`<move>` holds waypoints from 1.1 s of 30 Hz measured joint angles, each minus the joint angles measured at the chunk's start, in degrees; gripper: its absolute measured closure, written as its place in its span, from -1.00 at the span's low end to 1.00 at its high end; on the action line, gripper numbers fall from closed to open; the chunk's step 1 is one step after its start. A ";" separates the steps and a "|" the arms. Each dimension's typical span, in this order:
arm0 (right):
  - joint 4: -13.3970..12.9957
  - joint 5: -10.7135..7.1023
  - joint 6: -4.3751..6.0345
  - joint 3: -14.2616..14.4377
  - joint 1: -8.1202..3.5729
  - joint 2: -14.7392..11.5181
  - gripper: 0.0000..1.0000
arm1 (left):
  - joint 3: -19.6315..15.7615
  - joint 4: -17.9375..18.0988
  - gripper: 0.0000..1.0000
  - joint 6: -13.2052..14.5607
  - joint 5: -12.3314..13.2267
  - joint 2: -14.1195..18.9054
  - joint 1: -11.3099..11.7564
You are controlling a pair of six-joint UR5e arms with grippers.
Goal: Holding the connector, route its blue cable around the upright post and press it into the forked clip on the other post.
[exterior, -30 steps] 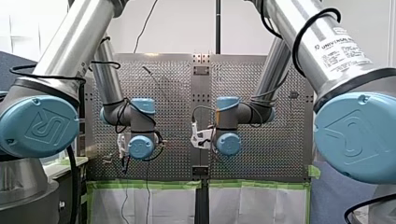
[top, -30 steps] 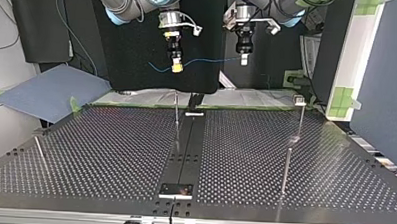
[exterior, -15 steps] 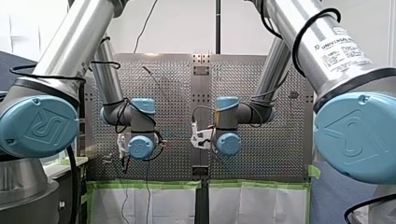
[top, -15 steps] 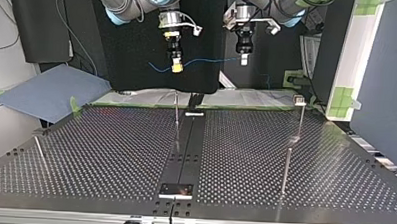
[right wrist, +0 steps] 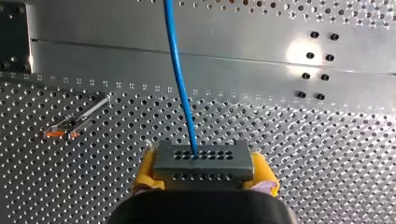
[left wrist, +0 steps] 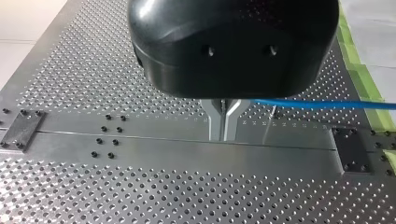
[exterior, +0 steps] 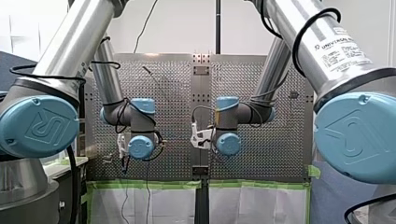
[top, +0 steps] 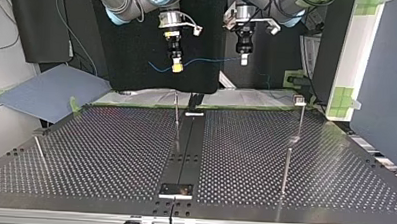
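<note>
Both grippers hang high above the perforated table (top: 110, 154). In the right wrist view my right gripper (right wrist: 203, 169) has its yellow pads shut on a grey connector (right wrist: 203, 158). The blue cable (right wrist: 180, 74) leaves the connector and stretches away over the table. In the top view the cable (top: 208, 61) runs nearly level from my right gripper (top: 176, 67) to my left gripper (top: 244, 59). My left gripper (left wrist: 223, 135) has its metal fingers pressed together, and the cable (left wrist: 327, 104) runs out sideways from them. A thin upright post (top: 177, 116) stands below my right gripper.
More posts stand on the table: one with a small head (top: 300, 115) at the top view's right, a plain one (top: 286, 167) nearer the camera, and a leaning one (top: 39, 151) at the left. A dark rail (top: 188, 146) runs down the table's middle. A post with an orange-marked tip (right wrist: 70, 125) shows beside my right gripper.
</note>
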 joint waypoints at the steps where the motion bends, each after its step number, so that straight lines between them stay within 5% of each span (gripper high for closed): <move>1: 0.00 0.00 -0.01 0.00 0.03 0.00 1.00 | 0.00 0.00 0.87 0.01 0.00 0.00 0.00; 24: 0.10 0.10 -0.15 -0.09 -0.01 0.10 1.00 | -0.28 -0.28 0.95 0.34 -0.28 -0.21 0.28; 33: 4.30 2.02 -0.90 -4.29 -1.11 4.30 1.00 | -1.03 -1.63 0.95 4.60 -1.97 -0.51 1.12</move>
